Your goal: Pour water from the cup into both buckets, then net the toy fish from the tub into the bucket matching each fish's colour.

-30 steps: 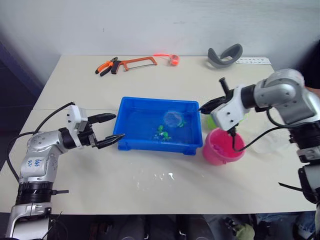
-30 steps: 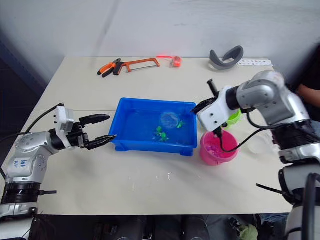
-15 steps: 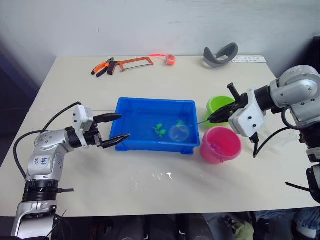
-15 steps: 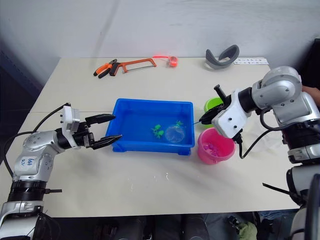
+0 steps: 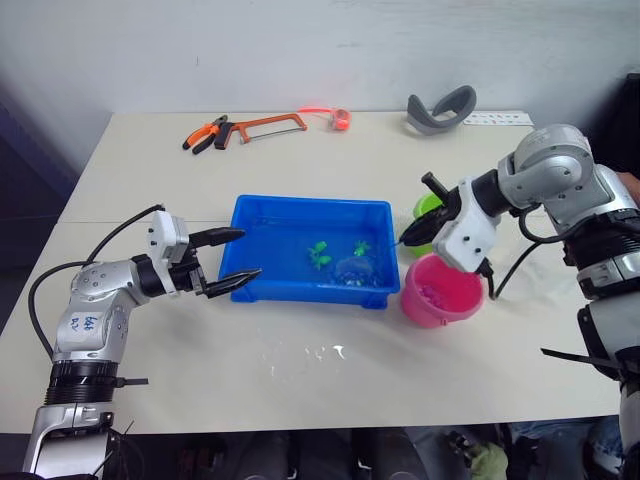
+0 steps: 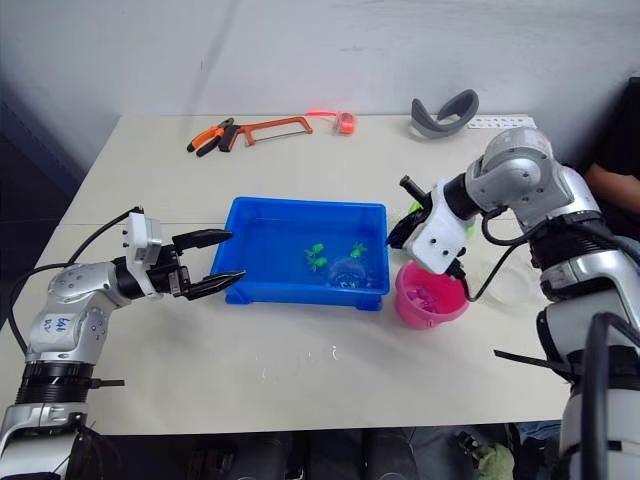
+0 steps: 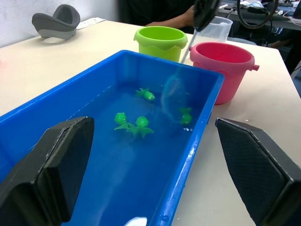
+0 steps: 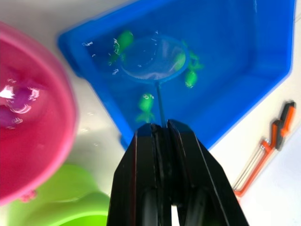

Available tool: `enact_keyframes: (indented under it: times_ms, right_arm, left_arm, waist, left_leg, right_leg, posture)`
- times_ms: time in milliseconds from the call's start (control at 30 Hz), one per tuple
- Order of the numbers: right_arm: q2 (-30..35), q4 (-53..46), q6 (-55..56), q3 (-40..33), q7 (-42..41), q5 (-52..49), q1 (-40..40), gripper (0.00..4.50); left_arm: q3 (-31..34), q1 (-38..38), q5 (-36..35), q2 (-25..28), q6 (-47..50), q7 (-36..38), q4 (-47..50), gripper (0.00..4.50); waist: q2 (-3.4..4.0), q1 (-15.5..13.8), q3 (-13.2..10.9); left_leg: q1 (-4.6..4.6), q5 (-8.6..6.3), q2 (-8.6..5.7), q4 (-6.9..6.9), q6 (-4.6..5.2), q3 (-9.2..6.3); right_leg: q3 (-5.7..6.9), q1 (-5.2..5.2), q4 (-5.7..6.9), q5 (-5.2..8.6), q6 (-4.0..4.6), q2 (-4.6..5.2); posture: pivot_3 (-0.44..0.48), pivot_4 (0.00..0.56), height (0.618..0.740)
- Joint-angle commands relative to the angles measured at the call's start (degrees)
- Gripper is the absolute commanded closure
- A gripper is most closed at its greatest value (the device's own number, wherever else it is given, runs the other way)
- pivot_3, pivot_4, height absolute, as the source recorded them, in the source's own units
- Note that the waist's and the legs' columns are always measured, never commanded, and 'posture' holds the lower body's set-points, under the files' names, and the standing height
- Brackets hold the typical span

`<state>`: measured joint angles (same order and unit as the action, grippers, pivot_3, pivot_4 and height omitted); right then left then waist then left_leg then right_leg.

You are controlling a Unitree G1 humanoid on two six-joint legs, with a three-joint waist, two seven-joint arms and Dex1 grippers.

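The net is dipping into the water of the blue tub, its hoop sitting among the green fish (four, as far as I can make out). The right gripper is pinching its thin handle, just beside the pink bucket and green bucket. The left gripper is hovering spread wide at the tub's near-left corner.

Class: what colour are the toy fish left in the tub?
Bright green fish, clearest in the left wrist view.

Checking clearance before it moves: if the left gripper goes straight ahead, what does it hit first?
Most likely the right gripper; the left gripper points across the tub towards it, open, though its height against the other is unclear.
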<state>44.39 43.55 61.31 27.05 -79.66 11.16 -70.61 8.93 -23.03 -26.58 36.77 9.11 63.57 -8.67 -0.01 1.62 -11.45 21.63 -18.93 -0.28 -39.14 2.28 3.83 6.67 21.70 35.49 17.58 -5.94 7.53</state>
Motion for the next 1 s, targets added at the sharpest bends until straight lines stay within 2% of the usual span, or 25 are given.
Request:
enact_keyframes:
  times_ms: [33,267,467,567,800,1000]
  right_arm:
    - [-0.2,0.9,0.7,-3.3,6.5,1.6,-2.3,4.5]
    - [4.6,-5.7,-6.6,-6.4,4.8,-6.2,1.8,4.5]
    - [9.9,-11.0,-11.0,-8.9,6.4,-5.2,6.7,4.5]
    - [11.1,-13.0,-13.0,-10.2,10.0,-1.5,9.1,4.5]
    - [11.0,-14.5,-14.7,-10.5,16.5,4.7,9.8,4.5]
    - [8.7,-17.1,-15.9,-9.9,17.3,4.5,10.3,4.5]
  left_arm:
    - [0.7,0.5,-0.1,0.5,-0.4,-0.4,2.4,0.01]
    - [0.7,0.7,-0.4,0.4,-0.2,-0.3,2.8,0.01]
    - [-0.2,-0.6,-0.3,-0.2,-0.3,0.4,1.5,0.01]
    - [-1.5,-2.4,0.2,-0.7,-0.9,1.5,0.1,0.01]
    - [-4.5,-5.2,1.5,-1.3,-2.2,4.4,-2.3,0.01]
    - [-5.1,-6.1,2.0,-0.9,-2.4,5.4,-2.3,0.01]
  waist:
    - [0.0,0.0,0.0]
    - [0.01,-0.1,0.0]
    - [0.01,-0.1,0.0]
    - [0.01,0.0,0.0]
    - [0.02,-0.1,0.0]
    - [0.02,-0.1,0.0]
  left_leg:
    - [0.0,0.0,0.0,0.0,0.0,-0.01]
    - [0.0,0.0,0.0,0.01,0.0,-0.01]
    - [0.01,0.0,-0.01,0.01,0.0,-0.04]
    - [-0.01,0.0,-0.01,0.01,-0.01,-0.02]
    - [0.0,0.01,-0.01,0.03,-0.03,0.06]
    - [0.0,0.01,-0.01,0.02,-0.02,0.06]
  right_leg:
    - [0.0,0.0,0.0,0.0,0.0,0.0]
    - [0.01,0.0,0.0,0.0,0.01,0.0]
    - [0.03,-0.04,-0.03,0.0,0.0,0.03]
    - [0.02,-0.04,0.01,0.0,0.01,0.02]
    - [-0.01,0.02,0.03,0.0,0.01,-0.01]
    - [-0.02,0.02,0.03,0.0,0.01,-0.01]
  posture:
    - [0.0,0.15,0.74]
    - [0.0,0.15,0.74]
    - [0.0,0.15,0.74]
    - [0.0,0.15,0.74]
    - [0.0,0.15,0.74]
    - [0.0,0.15,0.74]
